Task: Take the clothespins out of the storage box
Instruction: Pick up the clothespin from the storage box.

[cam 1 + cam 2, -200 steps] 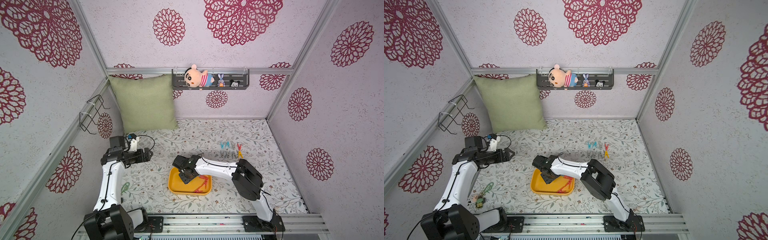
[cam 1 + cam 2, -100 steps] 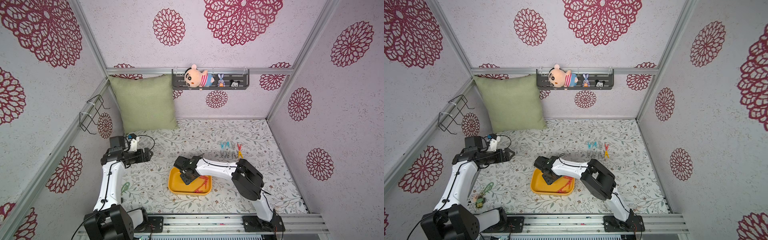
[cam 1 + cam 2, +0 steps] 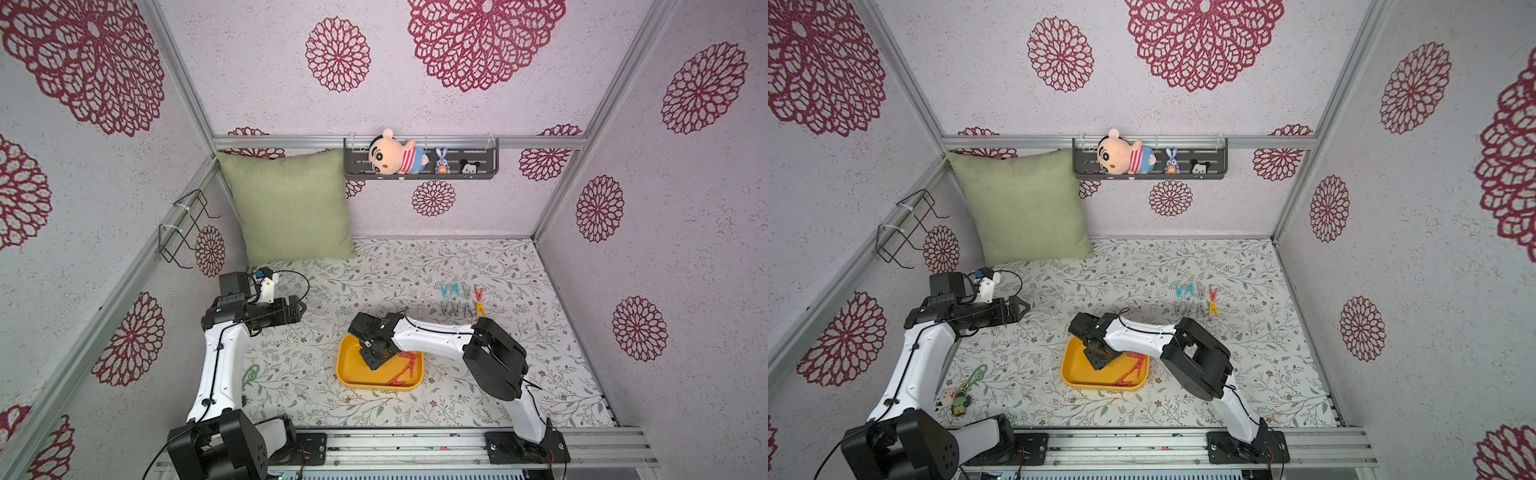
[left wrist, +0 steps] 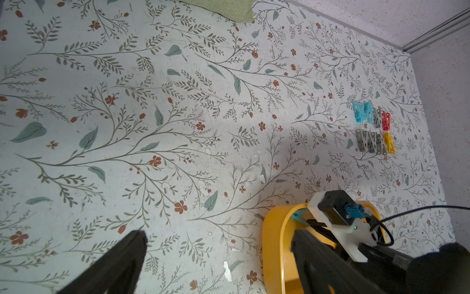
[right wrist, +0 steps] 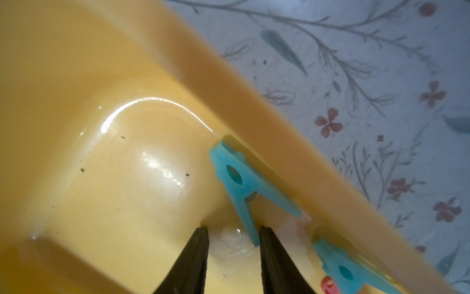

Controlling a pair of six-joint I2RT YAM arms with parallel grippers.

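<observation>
Clothespins (image 3: 462,300) lie in two rows on the table (image 3: 399,266), well apart from the box (image 3: 352,368). Some are not out yet: red pins (image 3: 401,374) on its floor, and a teal pin (image 5: 244,188) along the inside of one wall, with a second teal one (image 5: 348,269) just beyond it.

The right gripper (image 5: 232,229) is down in the box. Its fingers (image 5: 274,262) are partly spread and pinch nothing, and one leg of the teal pin ends right at the inner edge of one finger. That is the weak spot (only a thin leg tip is within reach). Closing here could push the leg sideways and flick the pin away, or catch so little that it drops on the lift. Since the pin lies against the wall, it may also drag the light box along.

The left gripper (image 4: 218,234) hangs spread wide above bare table, off to one side of the box and not steadying it.
</observation>
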